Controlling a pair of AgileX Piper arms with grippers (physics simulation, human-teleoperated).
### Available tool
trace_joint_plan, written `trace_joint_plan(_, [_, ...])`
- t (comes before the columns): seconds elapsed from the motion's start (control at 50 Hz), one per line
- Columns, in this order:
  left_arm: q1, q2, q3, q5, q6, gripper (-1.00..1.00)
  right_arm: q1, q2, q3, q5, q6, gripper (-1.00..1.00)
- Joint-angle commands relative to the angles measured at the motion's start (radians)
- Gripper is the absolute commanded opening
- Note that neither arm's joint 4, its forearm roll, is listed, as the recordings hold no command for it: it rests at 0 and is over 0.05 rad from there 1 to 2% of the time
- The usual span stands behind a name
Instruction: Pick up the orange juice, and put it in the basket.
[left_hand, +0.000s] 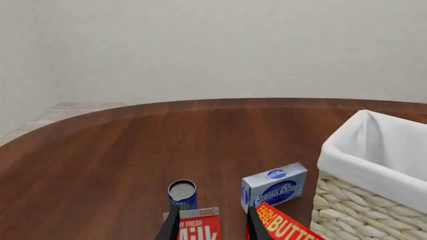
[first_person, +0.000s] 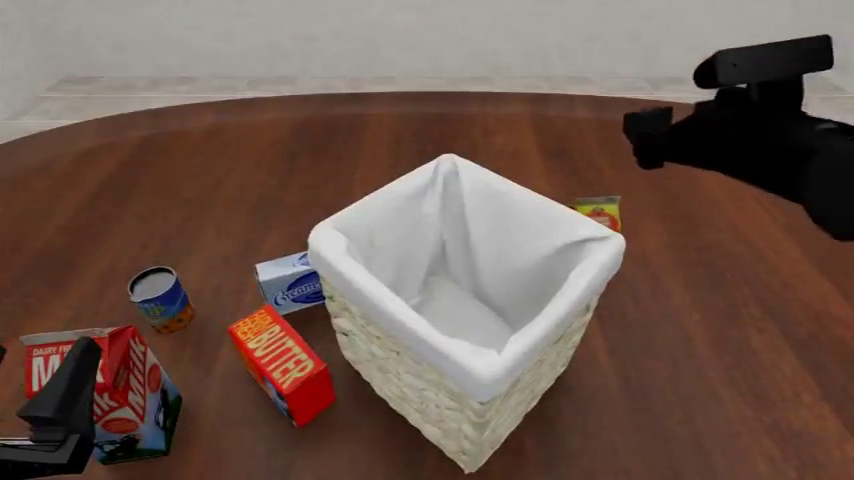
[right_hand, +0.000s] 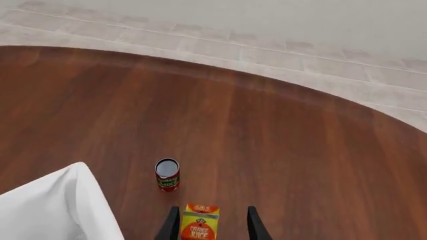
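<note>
The orange juice (right_hand: 199, 225), a small orange carton with a yellow-green panel, stands upright on the table behind the basket's far right corner. In the front view only the orange juice top (first_person: 598, 212) shows past the basket (first_person: 467, 400). My right gripper (right_hand: 210, 211) is open, one finger on each side of the carton with a gap on both sides. In the front view the right arm (first_person: 761, 130) hangs high at the upper right. My left gripper (left_hand: 210, 216) is open and holds nothing, low at the near left, left gripper (first_person: 60, 405) above the milk carton.
A red can (right_hand: 167, 174) stands just beyond the juice. At the near left are a milk carton (first_person: 100, 395), a blue can (first_person: 159, 297), a red butter box (first_person: 283, 363) and a blue-white cream cheese box (first_person: 291, 282). The basket liner corner (right_hand: 60, 210) is close beside the right gripper.
</note>
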Motion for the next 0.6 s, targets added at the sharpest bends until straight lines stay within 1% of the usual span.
trace_joint_plan(0.02, [0.000,0.000,0.000,0.000,0.000,1.00,0.013,0.108,-0.120,0.078,-0.031,1.00])
trace_joint_plan(0.06, [0.000,0.000,0.000,0.000,0.000,1.00,0.004,0.123,-0.134,0.083,-0.058,1.00])
trace_joint_plan(0.08, [0.000,0.000,0.000,0.000,0.000,1.00,0.014,0.129,-0.143,0.092,-0.039,1.00])
trace_joint_plan(0.1, [0.000,0.000,0.000,0.000,0.000,1.00,0.017,0.130,-0.145,0.094,-0.032,1.00])
trace_joint_plan(0.14, [0.000,0.000,0.000,0.000,0.000,1.00,0.010,0.143,-0.146,0.092,-0.048,1.00])
trace_joint_plan(0.24, [0.000,0.000,0.000,0.000,0.000,1.00,0.005,0.164,-0.152,0.099,-0.049,1.00])
trace_joint_plan(0.34, [0.000,0.000,0.000,0.000,0.000,1.00,0.034,0.166,-0.157,0.123,-0.011,1.00])
trace_joint_plan(0.38, [0.000,0.000,0.000,0.000,0.000,1.00,0.049,0.170,-0.154,0.131,-0.007,1.00])
trace_joint_plan(0.46, [0.000,0.000,0.000,0.000,0.000,1.00,0.048,0.183,-0.159,0.140,-0.015,1.00])
trace_joint_plan(0.5, [0.000,0.000,0.000,0.000,0.000,1.00,0.055,0.189,-0.165,0.150,0.006,1.00])
trace_joint_plan(0.52, [0.000,0.000,0.000,0.000,0.000,1.00,0.049,0.196,-0.166,0.150,-0.013,1.00])
trace_joint_plan(0.58, [0.000,0.000,0.000,0.000,0.000,1.00,0.050,0.210,-0.167,0.152,-0.006,1.00])
trace_joint_plan(0.6, [0.000,0.000,0.000,0.000,0.000,1.00,0.048,0.215,-0.165,0.151,-0.011,1.00])
